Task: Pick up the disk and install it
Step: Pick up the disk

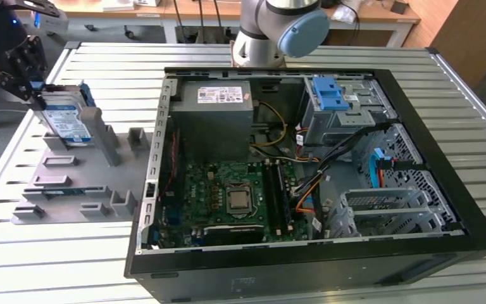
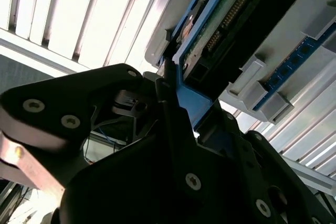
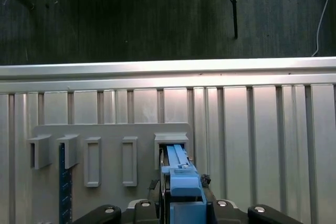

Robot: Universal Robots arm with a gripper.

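Disk [image 1: 66, 121] stands upright at the far end of the grey rack [image 1: 74, 183], on the exterior view's left, well apart from the open computer case [image 1: 445, 209] on the slatted table [image 1: 462, 95]. The gripper [image 1: 33, 88] sits at its upper edge and is clamped on it: in the second wrist view the black fingers [image 2: 157, 108] pinch the blue carrier frame [image 2: 197, 103] from both sides (green circuit board facing the camera). In the first wrist view the frame's lower end lies in the rack's slot [image 3: 171, 141].
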